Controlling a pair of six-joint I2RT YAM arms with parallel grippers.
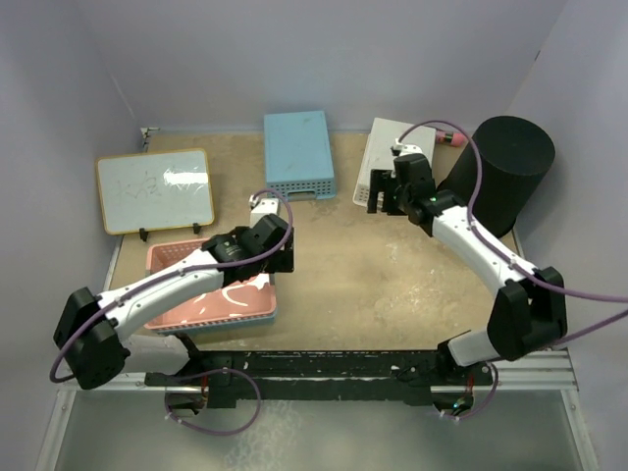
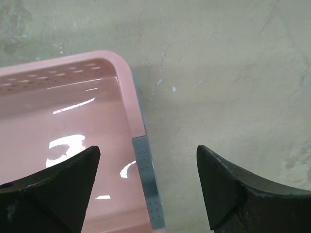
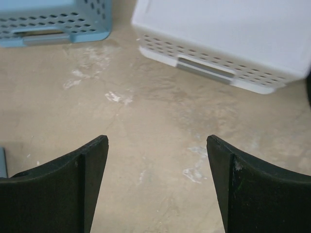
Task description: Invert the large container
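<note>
The large container [image 1: 505, 167] is the pink basket at the front left. A tall round black pot stands at the far right of the table against the wall; I cannot tell whether its mouth or its base faces up. A sliver of it shows at the right edge of the right wrist view [image 3: 309, 92]. My right gripper [image 1: 385, 196] is open and empty, low over bare table just left of the pot and in front of the white basket [image 1: 391, 155]; its jaws [image 3: 156, 141] stand wide apart. My left gripper [image 1: 278, 257] is open and empty above the far right corner of the pink basket [image 2: 58, 111], its jaws [image 2: 148, 150] astride the rim.
A blue basket [image 1: 298, 152] lies upside down at the back centre and shows in the right wrist view [image 3: 53, 22], as does the white basket [image 3: 223, 43]. A small whiteboard [image 1: 155, 189] stands at the back left. A pink-capped marker [image 1: 449, 137] lies to the right of the white basket's back end.
</note>
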